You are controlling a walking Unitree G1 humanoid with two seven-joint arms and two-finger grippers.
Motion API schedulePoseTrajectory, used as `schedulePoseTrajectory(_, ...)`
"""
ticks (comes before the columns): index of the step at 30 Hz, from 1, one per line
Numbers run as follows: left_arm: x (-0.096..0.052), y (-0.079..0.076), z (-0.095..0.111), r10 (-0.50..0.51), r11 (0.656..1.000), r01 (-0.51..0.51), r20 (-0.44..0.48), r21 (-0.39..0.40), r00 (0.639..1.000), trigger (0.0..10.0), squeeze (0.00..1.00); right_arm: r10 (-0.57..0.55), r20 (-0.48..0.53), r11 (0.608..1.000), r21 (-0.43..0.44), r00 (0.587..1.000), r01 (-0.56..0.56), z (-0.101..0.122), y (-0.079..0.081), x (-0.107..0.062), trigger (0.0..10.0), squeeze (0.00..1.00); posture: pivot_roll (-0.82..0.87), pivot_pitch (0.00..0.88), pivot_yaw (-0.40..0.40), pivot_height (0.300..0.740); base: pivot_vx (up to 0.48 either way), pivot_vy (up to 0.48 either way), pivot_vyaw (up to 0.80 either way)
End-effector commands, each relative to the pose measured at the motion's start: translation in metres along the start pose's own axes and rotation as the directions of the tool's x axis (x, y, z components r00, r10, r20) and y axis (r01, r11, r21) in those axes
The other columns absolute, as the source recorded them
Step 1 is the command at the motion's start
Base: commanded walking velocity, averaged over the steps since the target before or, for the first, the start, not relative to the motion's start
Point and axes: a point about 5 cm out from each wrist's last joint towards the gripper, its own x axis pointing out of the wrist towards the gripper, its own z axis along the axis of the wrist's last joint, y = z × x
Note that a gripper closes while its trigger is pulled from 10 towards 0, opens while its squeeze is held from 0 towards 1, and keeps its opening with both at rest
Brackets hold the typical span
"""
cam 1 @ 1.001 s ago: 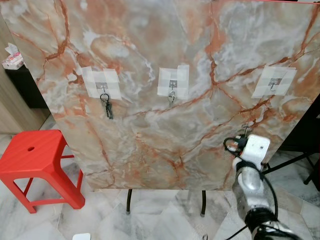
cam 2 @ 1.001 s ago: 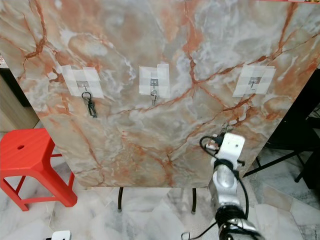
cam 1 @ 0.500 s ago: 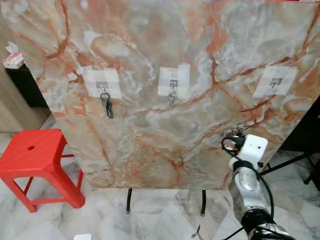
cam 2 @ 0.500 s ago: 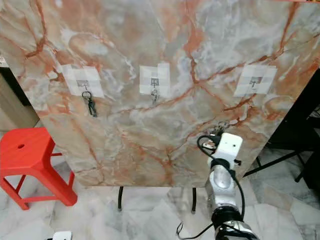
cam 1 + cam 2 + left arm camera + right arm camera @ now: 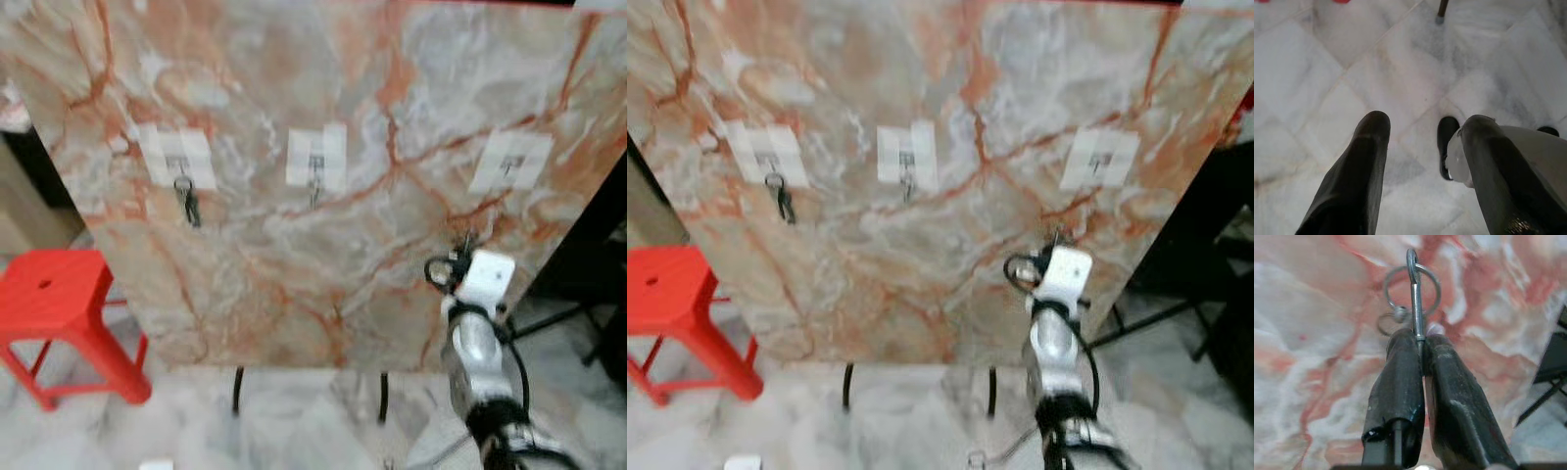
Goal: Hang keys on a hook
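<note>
Polished marble-look board (image 5: 294,255); shiny metal key ring (image 5: 1411,284); glossy red plastic stool (image 5: 54,304); pale marble floor tiles (image 5: 1327,73).

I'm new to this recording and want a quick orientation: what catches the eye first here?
A large orange-veined marble board stands upright ahead, with three taped hooks in a row: the left hook holds dark keys, and the right hook looks bare. Below that one, the right gripper pinches a key with a ring close to the board. A red stool stands on the floor to the left.

Head views blurred; red stool (image 5: 59,313) cropped.
</note>
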Motion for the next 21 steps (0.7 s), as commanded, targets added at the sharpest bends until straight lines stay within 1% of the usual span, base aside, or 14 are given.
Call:
schedulePoseTrajectory(1,-0.002,0.001,-0.007,-0.001,1.0,0.001,-0.035,0.015,0.999,10.0,0.0,-0.022,0.029,1.0,0.005,0.999,0.022,0.008,-0.002,0.004,10.0,0.0,0.06,0.0,-0.021,0.74,0.0,0.0,0.0)
schedulePoseTrajectory(5,-0.002,0.001,-0.007,0.001,1.0,0.0,-0.04,0.016,0.999,10.0,0.0,-0.049,0.068,0.999,0.015,0.996,0.048,0.023,-0.004,0.013,10.0,0.0,0.06,0.0,-0.019,0.74,0.0,0.0,0.0)
schedulePoseTrajectory(6,-0.002,0.001,-0.007,0.001,1.0,0.0,-0.04,0.016,0.999,10.0,0.0,-0.049,0.068,0.999,0.015,0.996,0.048,0.023,-0.004,0.013,10.0,0.0,0.06,0.0,-0.019,0.74,0.0,0.0,0.0)
schedulePoseTrajectory(8,-0.002,0.001,-0.008,0.002,1.0,-0.002,-0.043,0.018,0.999,10.0,0.0,-0.053,0.091,0.998,0.022,0.994,0.051,0.034,-0.005,0.02,10.0,0.0,0.06,0.0,-0.016,0.74,0.0,0.0,0.0)
schedulePoseTrajectory(10,-0.002,0.001,-0.008,0.003,1.0,-0.002,-0.044,0.018,0.999,10.0,0.0,-0.052,0.097,0.998,0.023,0.994,0.051,0.037,-0.005,0.021,10.0,0.0,0.06,0.0,-0.016,0.74,0.0,0.0,0.0)
schedulePoseTrajectory(12,-0.002,0.002,-0.008,0.004,1.0,-0.004,-0.048,0.017,0.999,10.0,0.0,-0.069,0.123,0.997,0.029,0.99,0.066,0.049,-0.006,0.028,10.0,0.0,0.06,0.0,-0.013,0.74,0.0,0.0,0.0)
schedulePoseTrajectory(21,-0.001,0.001,-0.006,0.004,1.0,-0.003,-0.039,0.019,0.999,10.0,0.0,-0.087,0.141,0.996,0.017,0.986,0.085,0.061,-0.006,0.035,10.0,0.0,0.06,0.0,-0.009,0.74,0.0,0.0,0.0)
